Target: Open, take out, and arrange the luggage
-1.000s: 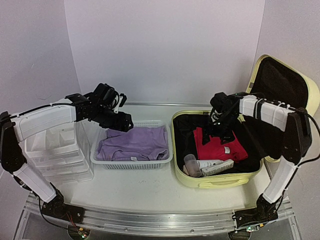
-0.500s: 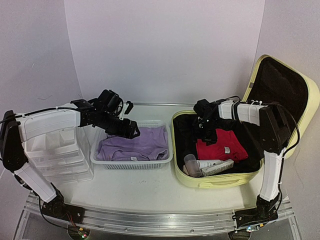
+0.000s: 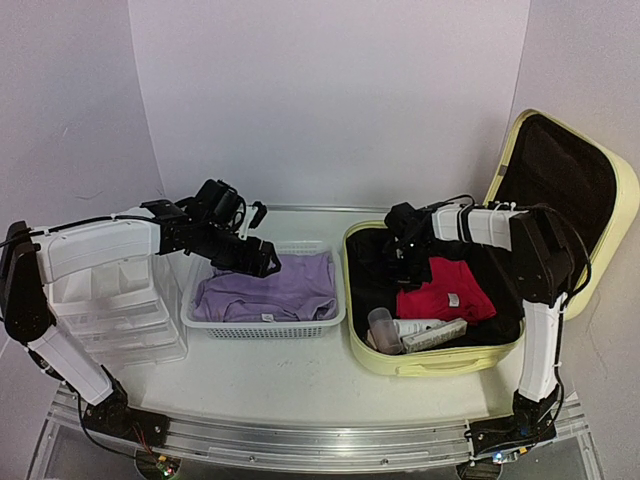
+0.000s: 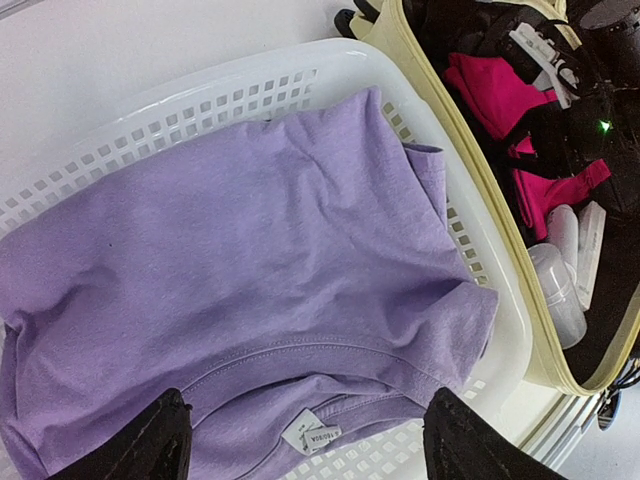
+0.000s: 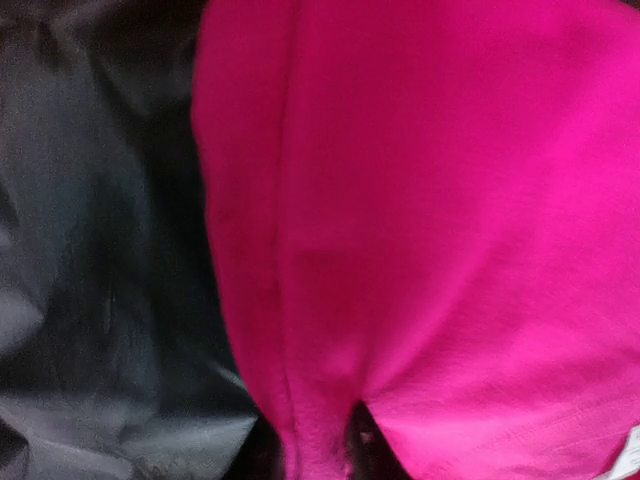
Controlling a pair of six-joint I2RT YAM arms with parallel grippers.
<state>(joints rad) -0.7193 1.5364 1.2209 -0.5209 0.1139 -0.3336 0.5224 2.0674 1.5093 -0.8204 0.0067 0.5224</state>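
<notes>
Soft, even light from above leaves only faint shadows beneath the basket (image 3: 265, 328) and luggage (image 3: 440, 365) on the bright tabletop (image 3: 300, 385); the top view is sharp though bowed at its edges, while the right wrist view, pressed close, shows red cloth (image 5: 450, 200) and black lining (image 5: 90, 200) softly blurred.

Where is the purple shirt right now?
In the top view, left of centre: the purple shirt lies in the white basket, between the drawer organizer and the open luggage.

White table (image 3: 300, 385), luggage (image 3: 440, 364), basket (image 3: 265, 330), apparently drawer organizer (image 3: 120, 322)
</notes>
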